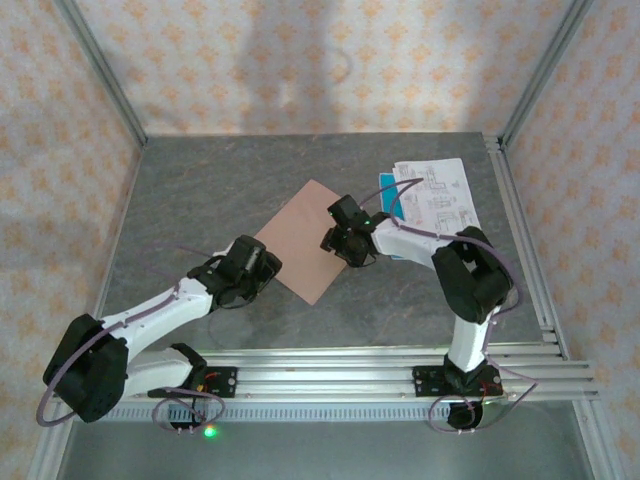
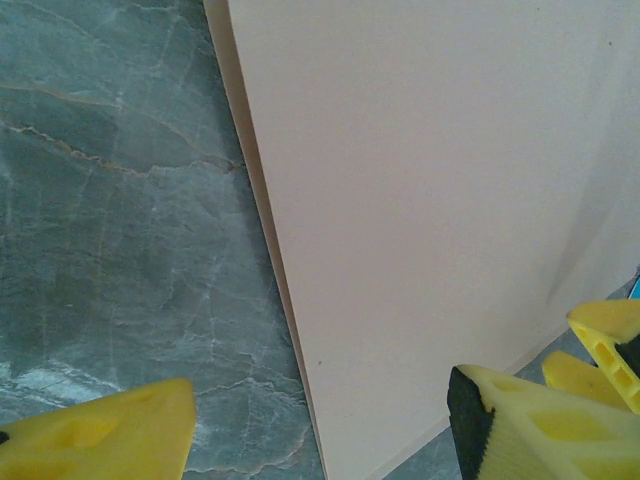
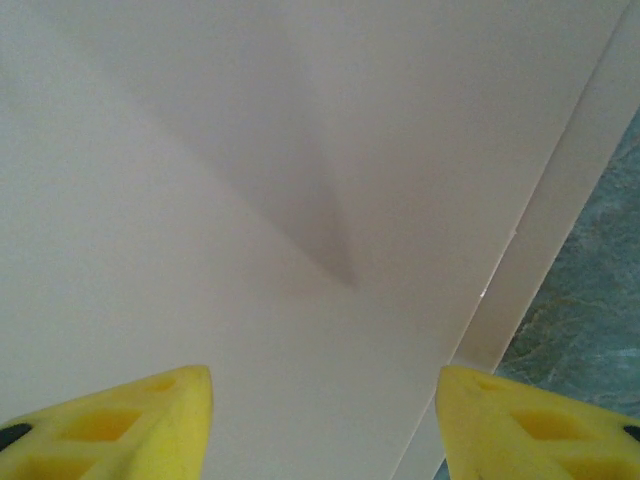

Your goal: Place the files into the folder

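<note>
Folder point(image 1: 300, 235): flat at centre of worktop point(image 1: 200, 190), apparently closed, no sheets seen inside
Files point(image 1: 437, 193): stacked at rear right, outside it
Left gripper point(image 1: 262, 262): jaws open at folder's left edge
Right gripper point(image 1: 336, 240): jaws open over its right corner
Step, as judged: opening; next move needs one edge lifted

We see bare tabletop point(image 1: 200, 190) left of and behind the folder point(image 1: 300, 245). To its right the files point(image 1: 438, 195) lie near, and our right arm point(image 1: 410, 238) stretches across that gap.
</note>
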